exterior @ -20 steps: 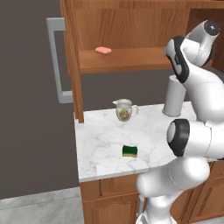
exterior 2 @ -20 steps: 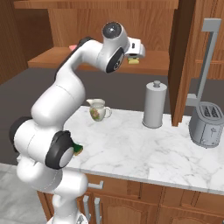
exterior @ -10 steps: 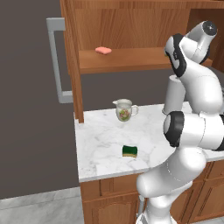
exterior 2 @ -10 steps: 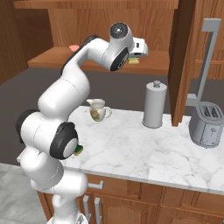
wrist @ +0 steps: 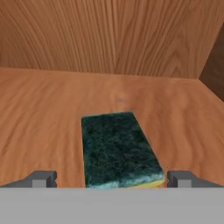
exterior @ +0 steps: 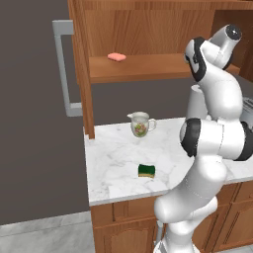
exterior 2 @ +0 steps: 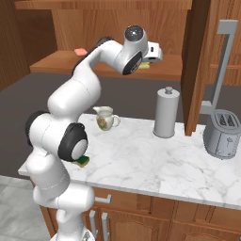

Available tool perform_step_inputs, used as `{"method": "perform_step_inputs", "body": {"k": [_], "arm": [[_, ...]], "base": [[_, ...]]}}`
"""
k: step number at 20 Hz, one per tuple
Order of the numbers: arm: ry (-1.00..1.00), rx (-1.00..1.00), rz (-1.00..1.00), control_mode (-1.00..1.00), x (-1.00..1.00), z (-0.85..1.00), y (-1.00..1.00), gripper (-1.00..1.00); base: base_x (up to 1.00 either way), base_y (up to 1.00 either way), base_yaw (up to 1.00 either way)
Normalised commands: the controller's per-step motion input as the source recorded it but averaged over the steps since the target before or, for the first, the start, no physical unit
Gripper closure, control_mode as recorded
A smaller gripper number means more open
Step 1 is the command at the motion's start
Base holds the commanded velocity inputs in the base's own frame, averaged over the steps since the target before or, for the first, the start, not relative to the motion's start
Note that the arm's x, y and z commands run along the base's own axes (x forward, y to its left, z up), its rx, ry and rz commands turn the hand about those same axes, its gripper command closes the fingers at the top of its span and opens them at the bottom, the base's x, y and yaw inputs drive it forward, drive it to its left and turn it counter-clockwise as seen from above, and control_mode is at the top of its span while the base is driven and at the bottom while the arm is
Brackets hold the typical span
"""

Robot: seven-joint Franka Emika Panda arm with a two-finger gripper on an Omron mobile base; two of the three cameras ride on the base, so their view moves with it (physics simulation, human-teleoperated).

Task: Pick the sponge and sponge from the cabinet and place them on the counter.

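The arm reaches deeper into the cabinet [exterior 2: 113, 70] than a second ago, so the gripper [wrist: 111, 179] now hangs wide open with a sponge [wrist: 118, 151] lying between its fingertips.

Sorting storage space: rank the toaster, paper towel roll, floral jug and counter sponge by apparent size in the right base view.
1. Paper towel roll and toaster: look alike, not ranked; the toaster shows only in part.
2. Floral jug.
3. Sponge on the counter, partly hidden behind the arm.
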Motion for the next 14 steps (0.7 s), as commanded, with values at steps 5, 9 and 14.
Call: {"method": "perform_step_inputs", "body": {"k": [5, 9, 14], "arm": [[0.02, 0.00, 0.02, -1.00, 0.26, -0.05, -0.08, -1.00], [0.02, 0.00, 0.03, -1.00, 0.25, -0.06, -0.08, -1.00], [0.02, 0.00, 0.03, -1.00, 0.17, -0.07, -0.02, 1.00]], "base": [[0.00, 0.00, 0.00], [0.00, 0.00, 0.00], [0.00, 0.00, 0.00]]}}
